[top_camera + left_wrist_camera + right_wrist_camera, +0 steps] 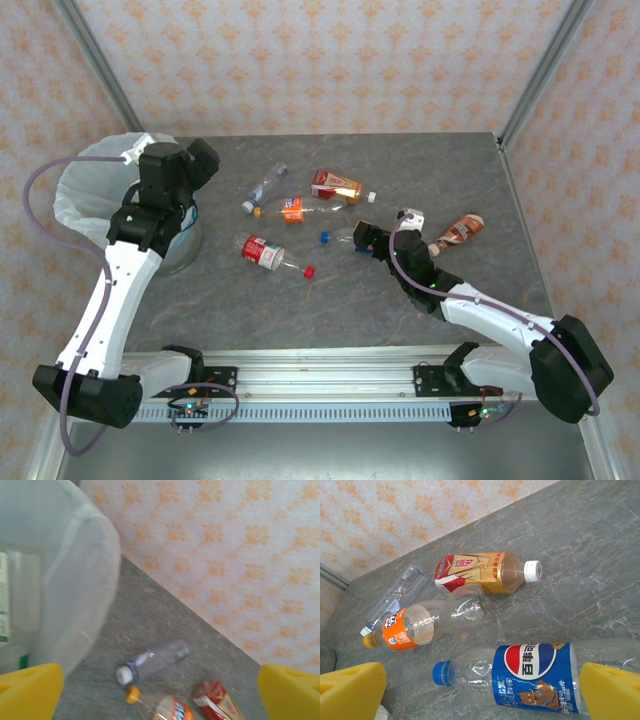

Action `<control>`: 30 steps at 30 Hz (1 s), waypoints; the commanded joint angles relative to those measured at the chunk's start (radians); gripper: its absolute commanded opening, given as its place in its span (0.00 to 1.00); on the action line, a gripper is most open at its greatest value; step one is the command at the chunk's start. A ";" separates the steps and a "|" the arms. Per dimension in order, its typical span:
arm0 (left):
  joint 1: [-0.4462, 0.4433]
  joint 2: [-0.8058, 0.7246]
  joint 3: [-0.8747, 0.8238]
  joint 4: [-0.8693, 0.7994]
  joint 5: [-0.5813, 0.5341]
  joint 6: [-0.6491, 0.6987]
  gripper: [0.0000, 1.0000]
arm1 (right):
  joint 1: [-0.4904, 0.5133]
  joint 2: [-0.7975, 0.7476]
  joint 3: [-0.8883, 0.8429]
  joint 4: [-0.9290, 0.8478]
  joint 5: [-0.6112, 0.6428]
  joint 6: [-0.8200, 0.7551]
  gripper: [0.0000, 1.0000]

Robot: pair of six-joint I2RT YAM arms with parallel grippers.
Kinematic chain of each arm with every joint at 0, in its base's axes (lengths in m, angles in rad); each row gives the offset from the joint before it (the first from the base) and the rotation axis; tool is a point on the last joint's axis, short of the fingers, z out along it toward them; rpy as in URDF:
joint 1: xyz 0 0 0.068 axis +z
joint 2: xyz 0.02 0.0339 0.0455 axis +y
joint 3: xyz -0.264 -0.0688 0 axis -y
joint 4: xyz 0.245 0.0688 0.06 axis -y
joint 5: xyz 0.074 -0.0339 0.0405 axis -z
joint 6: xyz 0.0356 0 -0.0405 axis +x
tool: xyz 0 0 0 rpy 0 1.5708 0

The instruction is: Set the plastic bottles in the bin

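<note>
The left end effector and right end effector are held wide; the blue bottle may be squirted out if pinched off-centre.

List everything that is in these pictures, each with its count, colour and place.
bin: one, grey-blue with white liner, table's far left.
clear bottle: one, white cap, right of the bin.
orange-label bottle: one, orange cap, next to the clear one.
red-and-gold bottle: one, white cap, far middle.
red-label bottle: one, red cap, near middle.
blue-label bottle: one, blue cap, under the right jaws.
brown bottle: one, brown, right side.
table: one, grey marbled, under everything.
walls: three, orange-patterned, around the table.
left arm: one, white and black, jaws open by the bin.
right arm: one, white and black, jaws open over the blue-label bottle.
</note>
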 commanded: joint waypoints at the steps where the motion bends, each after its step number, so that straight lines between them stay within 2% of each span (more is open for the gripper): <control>1: -0.075 -0.040 -0.051 0.023 -0.007 -0.106 1.00 | -0.005 -0.016 -0.024 0.040 0.018 0.021 0.99; 7: -0.185 -0.018 -0.075 -0.017 -0.041 -0.178 1.00 | -0.005 -0.020 -0.028 0.046 0.002 0.018 0.99; 13: -0.315 -0.041 -0.239 0.091 -0.056 -0.383 1.00 | -0.005 -0.051 -0.047 0.068 -0.017 0.016 0.99; 18: -0.396 0.016 -0.281 0.038 -0.093 -0.487 1.00 | -0.005 -0.084 -0.077 0.109 -0.018 0.006 0.99; 28: -0.484 0.143 -0.303 -0.013 -0.124 -0.536 1.00 | -0.005 -0.085 -0.086 0.127 -0.053 -0.007 0.99; 30: -0.503 0.192 -0.307 -0.021 -0.173 -0.539 1.00 | -0.005 -0.077 -0.084 0.135 -0.053 -0.004 0.99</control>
